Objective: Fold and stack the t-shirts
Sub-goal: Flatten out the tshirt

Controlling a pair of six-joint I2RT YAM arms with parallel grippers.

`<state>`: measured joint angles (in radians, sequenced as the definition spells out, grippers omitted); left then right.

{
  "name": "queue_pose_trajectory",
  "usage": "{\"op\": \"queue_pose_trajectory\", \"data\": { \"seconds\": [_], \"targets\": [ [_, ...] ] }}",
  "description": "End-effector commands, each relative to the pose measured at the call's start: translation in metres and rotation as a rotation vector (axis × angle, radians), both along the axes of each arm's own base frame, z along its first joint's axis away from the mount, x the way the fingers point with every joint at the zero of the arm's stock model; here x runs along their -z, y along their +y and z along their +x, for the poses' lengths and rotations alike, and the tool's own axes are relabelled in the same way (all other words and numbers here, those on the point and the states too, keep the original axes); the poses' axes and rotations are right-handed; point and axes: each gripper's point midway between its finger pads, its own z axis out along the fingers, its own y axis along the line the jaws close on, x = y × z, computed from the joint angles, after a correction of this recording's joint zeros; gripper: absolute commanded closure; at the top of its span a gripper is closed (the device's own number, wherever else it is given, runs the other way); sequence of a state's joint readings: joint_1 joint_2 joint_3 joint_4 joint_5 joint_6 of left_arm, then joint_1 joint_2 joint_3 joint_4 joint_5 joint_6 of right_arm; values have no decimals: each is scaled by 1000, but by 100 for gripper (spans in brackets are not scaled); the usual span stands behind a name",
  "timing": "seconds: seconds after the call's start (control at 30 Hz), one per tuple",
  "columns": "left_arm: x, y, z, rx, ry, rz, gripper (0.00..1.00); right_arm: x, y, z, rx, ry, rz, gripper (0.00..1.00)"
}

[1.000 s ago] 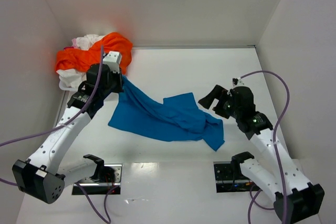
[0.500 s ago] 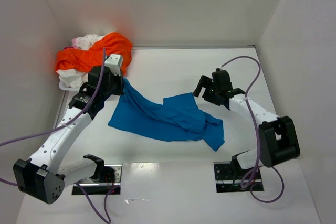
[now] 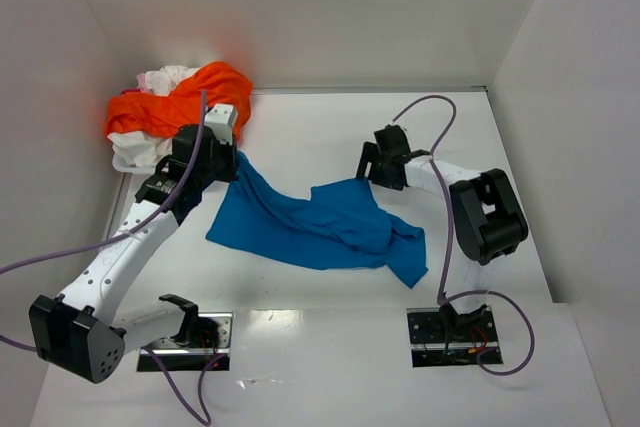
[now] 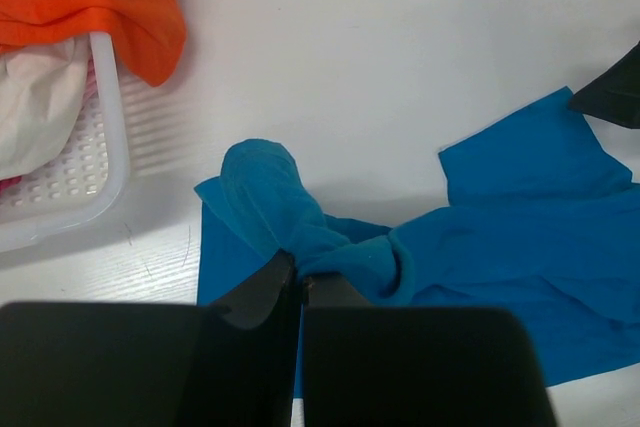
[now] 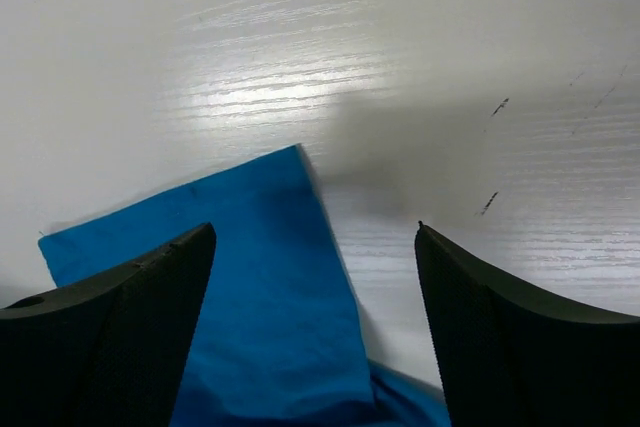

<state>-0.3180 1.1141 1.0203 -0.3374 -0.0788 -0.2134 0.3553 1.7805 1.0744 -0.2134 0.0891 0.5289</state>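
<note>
The left gripper (image 4: 297, 285) is clenched on a bunched fold of the blue shirt (image 3: 320, 222), at its far left end. The shirt lies rumpled across the middle of the table (image 3: 330, 132). The right gripper (image 5: 315, 237) stands released, jaws wide, over the shirt's far right corner, which shows between them. At the far left, a basket (image 4: 108, 117) holds the orange shirt (image 3: 175, 102) and white shirts (image 3: 165, 77).
</note>
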Motion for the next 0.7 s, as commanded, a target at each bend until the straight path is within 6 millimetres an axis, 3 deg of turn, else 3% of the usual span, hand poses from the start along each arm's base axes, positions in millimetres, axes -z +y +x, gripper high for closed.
{"op": "queue_pose_trajectory", "data": {
  "seconds": [0.0,0.17,0.23,0.3,0.37,0.5,0.67],
  "targets": [
    [-3,-2,5,8,-19,-12,100,-18,4,24,-3,-84,-29,16],
    [1,-3,6,8,-10,-9,100,0,12,26,-31,-48,-42,20],
    [1,-3,6,8,-10,-9,100,2,19,30,-42,-41,-45,28],
    [1,0,7,-1,-10,-9,100,18,24,26,-59,-1,-53,29],
    [1,1,7,-1,-10,-9,100,26,28,23,-62,22,-56,38],
    [1,1,7,-1,-10,-9,100,26,31,22,-67,19,-63,52],
    [1,1,7,-1,-10,-9,100,25,29,21,-62,25,-73,59]
  ]
}}
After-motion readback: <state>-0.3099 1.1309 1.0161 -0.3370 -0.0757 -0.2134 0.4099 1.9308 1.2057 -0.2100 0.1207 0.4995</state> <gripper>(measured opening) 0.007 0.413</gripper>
